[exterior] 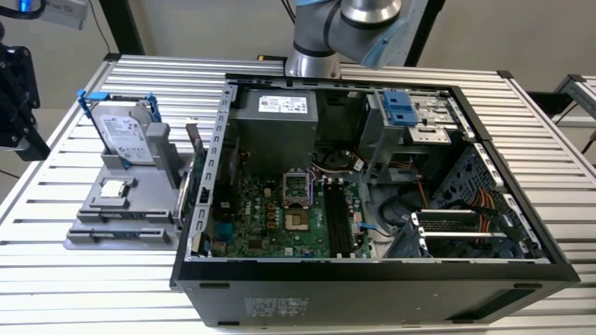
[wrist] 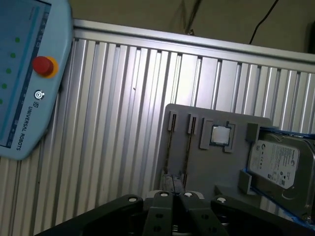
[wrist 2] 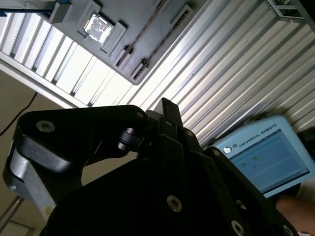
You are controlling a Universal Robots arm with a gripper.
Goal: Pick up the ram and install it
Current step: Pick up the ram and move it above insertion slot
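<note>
Hovering above the grey holder (wrist: 216, 169) that lies on the slatted table (wrist: 113, 123), the hand (wrist: 174, 187) looks pressed together and pinches nothing, so the pick-up is the step in hand and has not yet been made. In the first wrist view the hand sits over one end of two narrow slots (wrist: 189, 142) in the holder, apart from them. A thin dark edge runs along each slot, and I take one of these to be the ram (wrist: 170, 145) standing on edge, though it is too thin to be sure of. Beside the slots on the same holder rest a square processor chip (wrist: 220, 135) and, further along, a hard drive (wrist: 280, 160). In the exterior view the holder lies to the exterior view's left of the open computer case (exterior: 373, 296), whose long black memory slots (exterior: 337, 220) look unfilled, so the install is undone too. By my reading, the next move calls for the hand to spread, line up squarely across one thin edge rather than the gap between the two, and come down straight, since a skewed grip could jam the stick in its slot.
</note>
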